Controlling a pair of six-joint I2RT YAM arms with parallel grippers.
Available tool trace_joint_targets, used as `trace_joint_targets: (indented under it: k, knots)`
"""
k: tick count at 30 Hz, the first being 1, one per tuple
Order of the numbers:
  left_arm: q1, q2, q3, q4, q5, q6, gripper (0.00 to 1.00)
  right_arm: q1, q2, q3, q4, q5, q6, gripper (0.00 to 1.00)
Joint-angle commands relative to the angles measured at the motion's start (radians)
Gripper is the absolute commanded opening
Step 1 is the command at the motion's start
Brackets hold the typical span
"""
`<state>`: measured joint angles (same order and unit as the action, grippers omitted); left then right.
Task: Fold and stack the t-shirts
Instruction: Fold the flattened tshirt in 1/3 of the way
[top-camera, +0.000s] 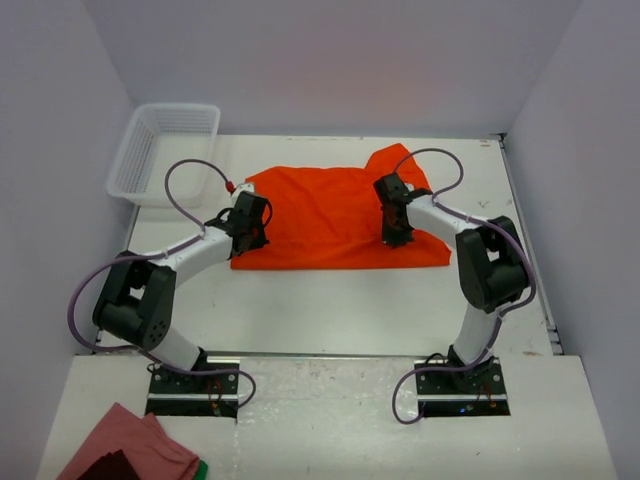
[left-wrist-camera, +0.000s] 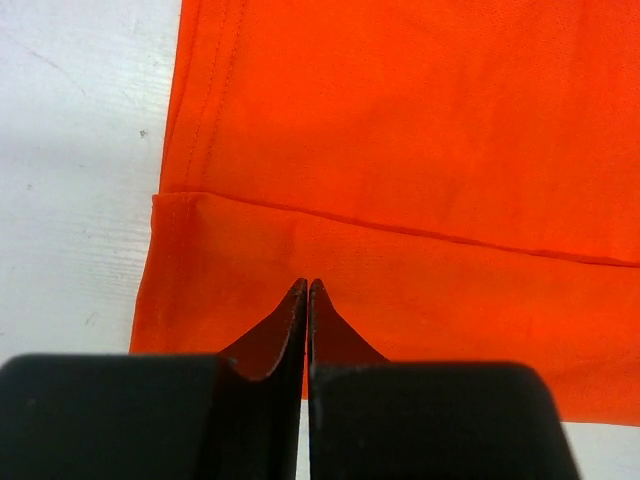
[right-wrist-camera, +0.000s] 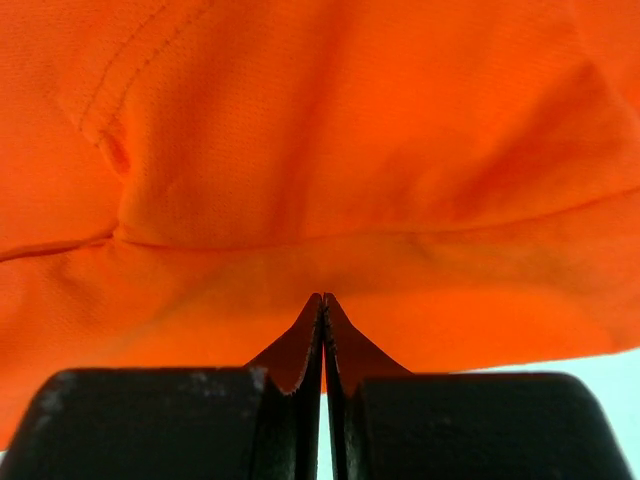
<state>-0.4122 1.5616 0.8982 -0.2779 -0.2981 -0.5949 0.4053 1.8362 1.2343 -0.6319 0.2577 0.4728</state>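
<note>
One orange-red t-shirt lies partly folded in the middle of the table, its near edge straight and a sleeve sticking out at the back right. My left gripper is over the shirt's left edge. In the left wrist view the left gripper is shut, tips together over the shirt, just short of a fold line. My right gripper is over the shirt's right part. In the right wrist view the right gripper is shut, close over creased shirt fabric. No fabric shows between either pair of jaws.
A white mesh basket stands at the back left corner. A pinkish-red cloth pile lies on the near shelf at bottom left, beside the left arm's base. White walls enclose the table on three sides.
</note>
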Motion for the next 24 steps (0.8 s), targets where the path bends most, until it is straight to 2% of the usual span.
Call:
trace_joint_targets:
  k: [1,14,24]
  knots:
    - [0.000,-0.017,0.004,0.022,-0.007,-0.020,0.00,0.007,0.032,0.050,0.034,-0.055,0.046,0.00]
    - [0.015,0.198,0.079,0.054,-0.016,-0.022,0.00,0.018,0.041,0.039,-0.011,-0.041,0.086,0.00]
    - [0.104,0.170,0.044,0.065,-0.004,-0.016,0.00,0.021,0.034,0.022,-0.055,-0.052,0.107,0.00]
